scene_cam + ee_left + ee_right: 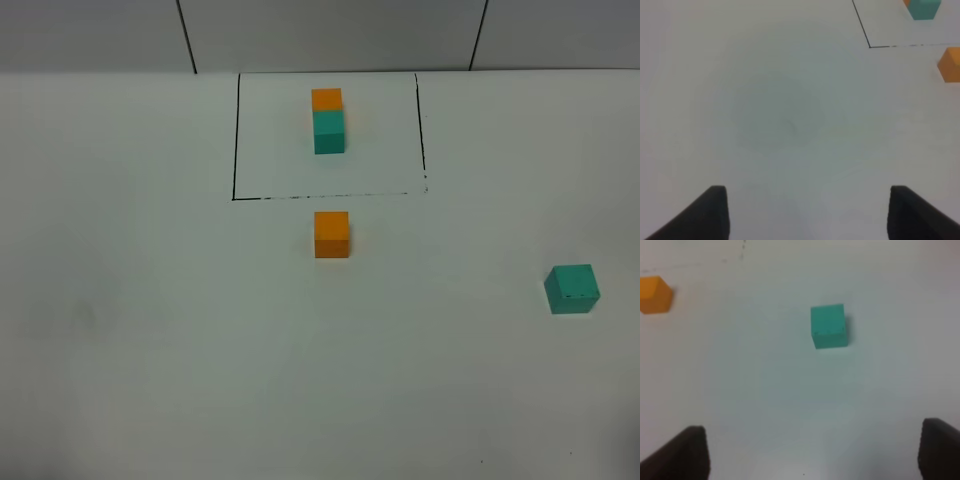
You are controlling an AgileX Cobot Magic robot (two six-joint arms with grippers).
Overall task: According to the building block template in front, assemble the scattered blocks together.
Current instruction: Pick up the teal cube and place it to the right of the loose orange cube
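Teal scattered block [829,326] in right wrist view; template [925,9] in left's.

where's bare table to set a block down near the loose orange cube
Bare table lies left of the orange cube, and between it and the teal cube to its right. The near strip is bare too. Tightest: the narrow gap between the orange cube and the black frame line around the joined pair.

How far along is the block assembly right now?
Nothing joined yet: the orange cube and teal cube sit apart. Nothing in hand: left gripper and right gripper are open, empty. Remaining: grasp both and join them like the template.
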